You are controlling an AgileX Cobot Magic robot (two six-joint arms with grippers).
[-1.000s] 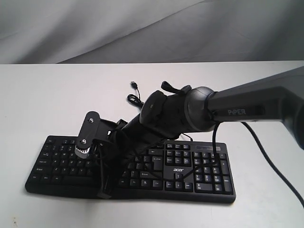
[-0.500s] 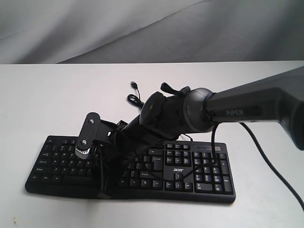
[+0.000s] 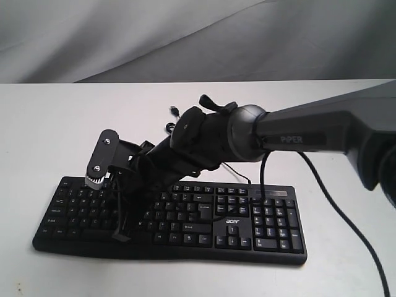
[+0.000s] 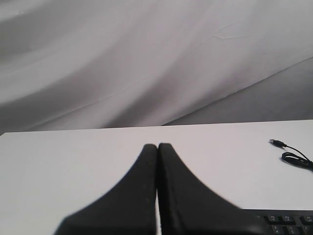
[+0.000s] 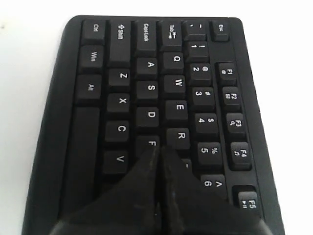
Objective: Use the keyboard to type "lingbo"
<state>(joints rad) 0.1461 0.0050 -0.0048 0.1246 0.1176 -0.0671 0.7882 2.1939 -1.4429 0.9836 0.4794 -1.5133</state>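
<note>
The keyboard [image 3: 272, 226] was black all over, its keys marked with white legends and a small white "acer" logo in the lower right of the exterior view. The table [image 3: 62, 124] under it was plain white. Behind, across the top of the frame, the backdrop [image 3: 185, 37] was grey cloth with soft, paler folds. The arm [image 3: 309, 133] was dark grey with pale lettering on its side. The bracket [image 3: 102, 162] left of centre was black with a pale ribbed band. The right gripper [image 5: 157, 149] and left gripper [image 4: 157, 146] were matte black. The thin cable [image 4: 293, 156] was black.
</note>
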